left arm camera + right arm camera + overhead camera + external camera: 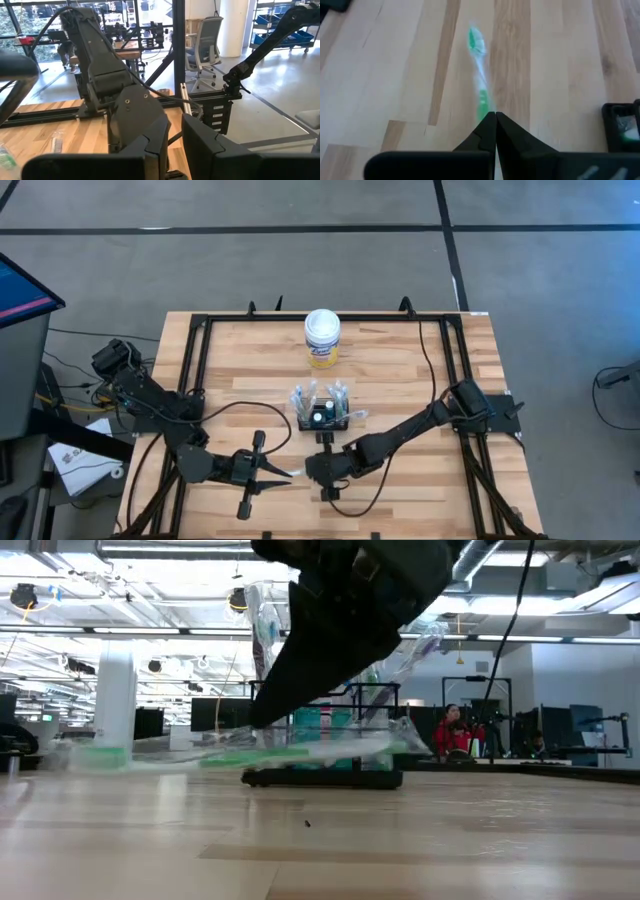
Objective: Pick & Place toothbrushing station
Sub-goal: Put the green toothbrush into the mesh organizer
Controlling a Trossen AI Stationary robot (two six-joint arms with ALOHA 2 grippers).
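From up top I've got the toothbrushing station [321, 417], the little black wire-mesh caddy, sitting about mid-table with a few wrapped brushes standing in it. The white-lidded canister with the yellow label [322, 338] is on the far side of it, well apart.

My right gripper [311, 468] is down at the near side of the table, just near of the caddy and not touching it. In the right wrist view the fingers [487, 131] are pinched together on the end of a green toothbrush [479, 75], which sticks out above the wood ahead of the tips. A corner of the caddy [621, 125] shows off to one side there.

The left gripper [266, 472] sits on the near-left part of the table, pointing across at the right one, tips close to it. Its fingers [155, 140] have only a narrow gap between them and nothing in it, as far as the left wrist view shows.

The low view is mostly blocked by a dark arm [340, 610] hanging in front of the caddy [322, 777]. A person in red [455, 730] is sitting way back in the room.
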